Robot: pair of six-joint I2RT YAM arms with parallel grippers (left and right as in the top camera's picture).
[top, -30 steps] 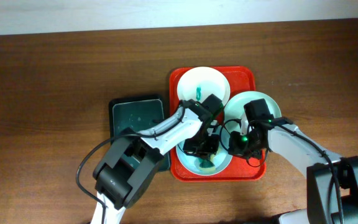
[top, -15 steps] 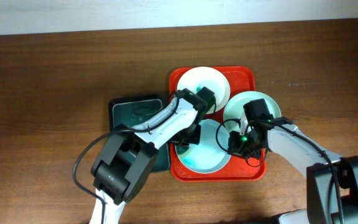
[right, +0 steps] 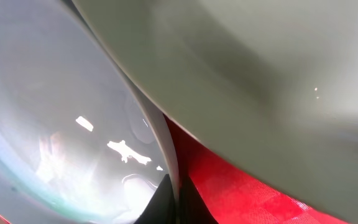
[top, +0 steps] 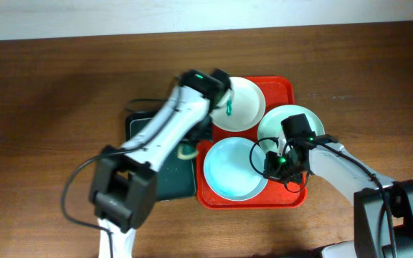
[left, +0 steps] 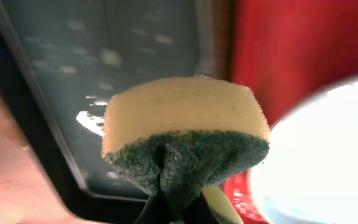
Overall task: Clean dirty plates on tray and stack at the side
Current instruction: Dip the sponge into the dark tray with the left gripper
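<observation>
On the red tray [top: 282, 89] lie three plates. At the back sits the white plate [top: 241, 104], with a teal smear near its middle. The pale blue plate [top: 229, 170] at the front looks clean. A mint plate [top: 296, 122] leans on the tray's right edge. My left gripper [top: 190, 147] is shut on a yellow-and-green sponge [left: 182, 118], held over the black tray [left: 61, 93] just left of the red tray. My right gripper [top: 271, 166] is shut on the pale blue plate's right rim [right: 174, 180], with the mint plate [right: 260, 74] close above it.
The black tray [top: 140, 125] lies against the red tray's left side. Brown wooden table surrounds both trays. The left arm crosses over the black tray from the front edge.
My left gripper has carried the sponge off the pale blue plate, leftward to over the black tray. The green smear on that plate is gone. The right gripper has not moved.
</observation>
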